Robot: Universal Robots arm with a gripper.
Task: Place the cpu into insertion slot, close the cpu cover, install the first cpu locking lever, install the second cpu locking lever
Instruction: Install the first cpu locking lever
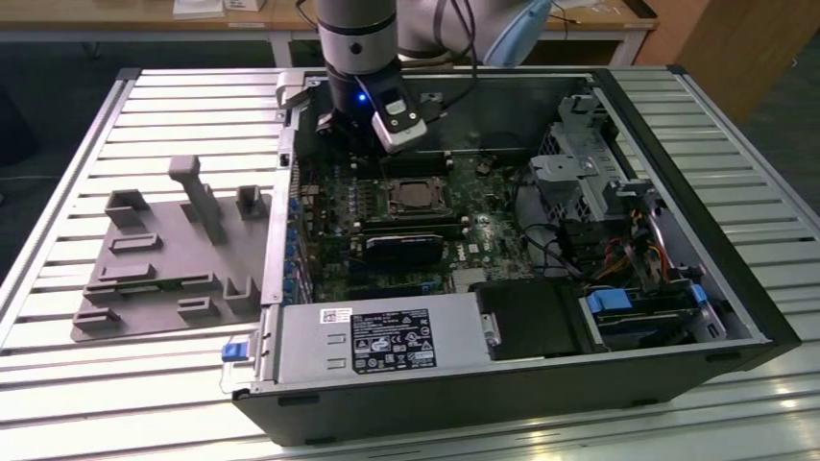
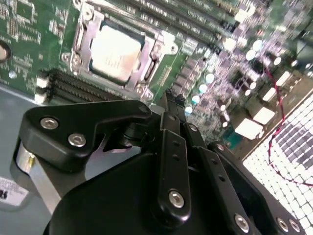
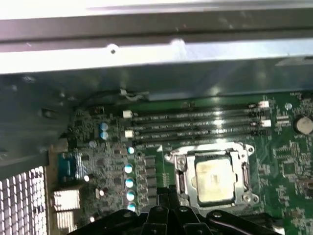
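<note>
**Robotics lab bench: PC assembly station**

Slatted aluminium table (image 1: 77, 384) carries an open tower computer case (image 1: 756, 317), green motherboard (image 1: 494, 235) exposed. Grey moulded parts fixture (image 1: 167, 279) sits beside it. Robot arm (image 1: 352, 38) reaches down into the case. Wooden desks (image 1: 129, 14) stand behind — a lab or workshop room.

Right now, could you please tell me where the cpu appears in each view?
Exterior view: cpu on the board, near the arm.
First wrist view: cpu past the pincer, beside memory slots.
Second wrist view: cpu beyond the pincer.
Shared landmark: silver cpu cover framing it.
</note>
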